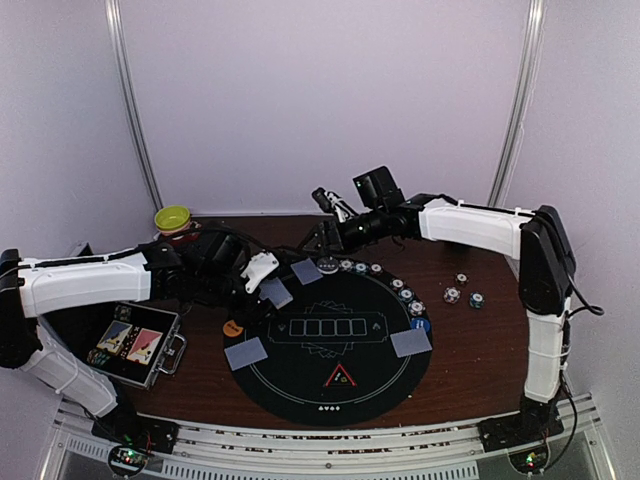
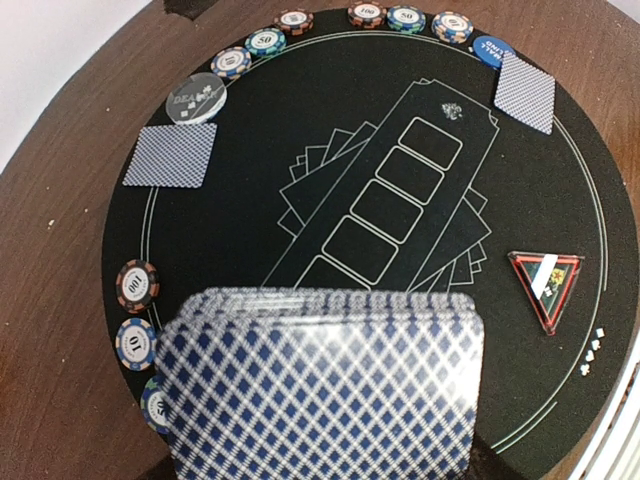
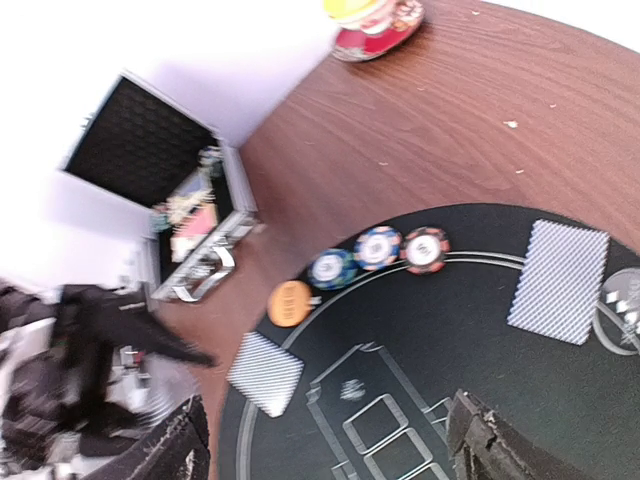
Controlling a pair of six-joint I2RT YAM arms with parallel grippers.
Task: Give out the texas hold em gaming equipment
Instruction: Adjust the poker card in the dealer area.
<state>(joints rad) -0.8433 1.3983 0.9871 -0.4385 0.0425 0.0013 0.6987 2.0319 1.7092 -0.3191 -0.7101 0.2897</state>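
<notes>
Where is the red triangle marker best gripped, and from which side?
Probably from straight above: the red triangle marker lies flat on the black mat, apart from chips and cards. Pinch across it, one finger on a straight edge, the other at the opposite corner; its low flat shape offers little else.

A deck [image 2: 325, 385] is held over the mat [image 2: 250, 140]; chips [image 2: 137, 285] are ranged along its rim, a triangle [image 2: 545, 285] laid at right.
</notes>
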